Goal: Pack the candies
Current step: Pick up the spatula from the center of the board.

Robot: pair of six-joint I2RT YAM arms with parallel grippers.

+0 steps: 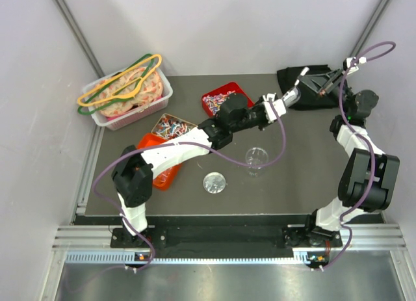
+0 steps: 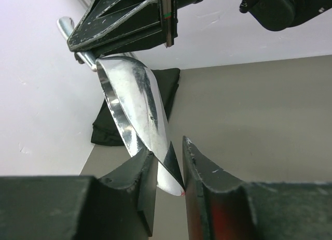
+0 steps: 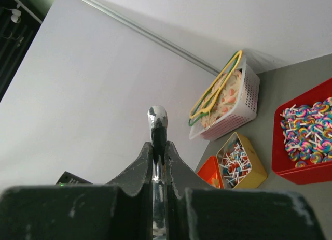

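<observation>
Multicoloured wrapped candies [image 1: 214, 103] lie in a red square plastic tray [image 1: 224, 88] at the far centre of the dark tabletop [image 1: 305, 158]. More fill a yellow-tan tray [image 1: 168, 116] just left of it. To the right of the red tray, both grippers meet on a shiny metal scoop [image 2: 137, 110]. The right gripper [image 3: 158, 144] is pressed tight on its handle. The left gripper [image 2: 168, 146] is closing around the tip of its bowl.

Top camera overhead, whole table [image 1: 292, 177] — wrist cameras close, sharing scoop [image 2: 135, 110].
</observation>
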